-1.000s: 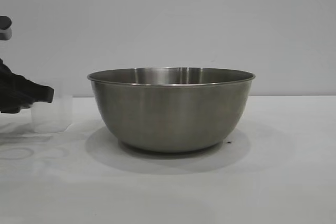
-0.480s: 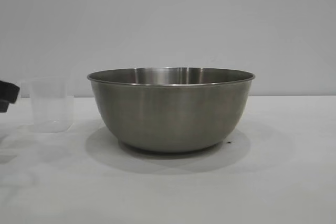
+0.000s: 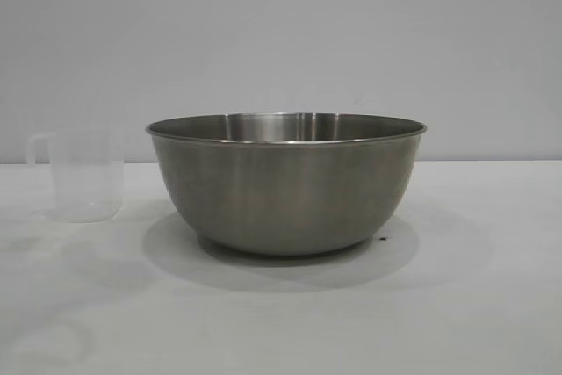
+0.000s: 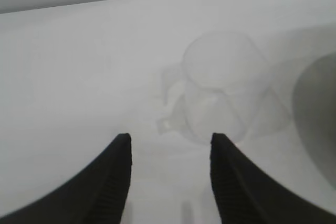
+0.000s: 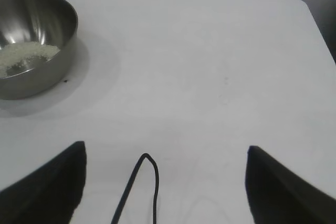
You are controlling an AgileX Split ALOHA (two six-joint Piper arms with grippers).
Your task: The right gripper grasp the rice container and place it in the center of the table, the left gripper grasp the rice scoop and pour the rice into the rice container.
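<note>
Rice heaped in rice container, rice scoop upright beside it — looks empty, both end effectors — left, right — open, holding nothing.

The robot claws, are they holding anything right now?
No, nothing. The left tool is open, short of the rice scoop standing on the table. The right tool is open and empty too.
</note>
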